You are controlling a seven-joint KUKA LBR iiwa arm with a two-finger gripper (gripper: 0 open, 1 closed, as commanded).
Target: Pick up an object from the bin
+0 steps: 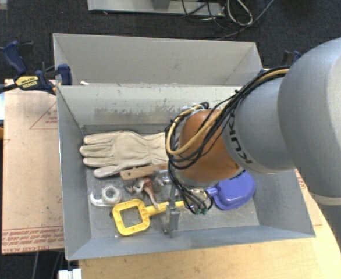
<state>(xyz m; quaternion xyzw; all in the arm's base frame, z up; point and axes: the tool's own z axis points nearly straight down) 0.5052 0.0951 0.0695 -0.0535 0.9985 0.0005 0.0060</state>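
At front of bin (71,179), gripper (170,217) sits low at handle end of yellow square-frame tool (130,217); claw open/closed: can't tell; white glove (121,147) behind; purple obj (235,193) view-right.

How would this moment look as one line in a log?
hand: down at front of bin | nearest: yellow frame tool | also: cream glove, purple piece | held: cannot tell

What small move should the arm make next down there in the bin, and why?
Probably ease straight down onto the handle of the yellow frame. The gripper sits low right at that handle's end, while the glove and the purple thing lie farther off, so the frame looks the nearest pick.
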